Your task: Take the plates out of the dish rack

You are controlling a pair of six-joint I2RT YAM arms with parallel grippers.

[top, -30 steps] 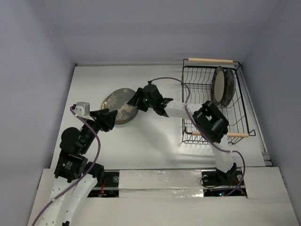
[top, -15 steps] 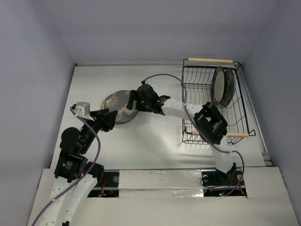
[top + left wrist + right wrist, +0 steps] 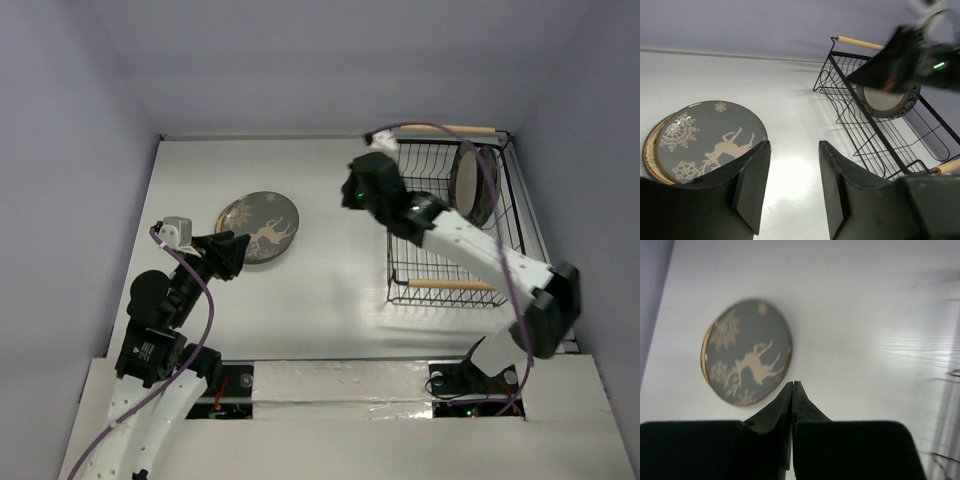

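Nearest, left gripper (image 3: 793, 147) hung open & empty just short of the stacked plates (image 3: 258, 226) lying flat on the table (image 3: 330, 290), while farther back right gripper (image 3: 793, 386), pinched shut on nothing, sat at the dish rack (image 3: 450, 285)'s left side w/ the racked plates (image 3: 470, 183) (prob. two) standing on edge to its right, so right arm was much nearer.

Open table (image 3: 335, 280) strip between stacked plates (image 3: 258, 227) and rack (image 3: 405, 272): passage free. Right arm (image 3: 470, 245) lies diagonally over rack, blocking approach from above. Two upright plates (image 3: 470, 182) occupy rack's far end. Left gripper (image 3: 793, 146), jaws apart, just beside stack's near edge.
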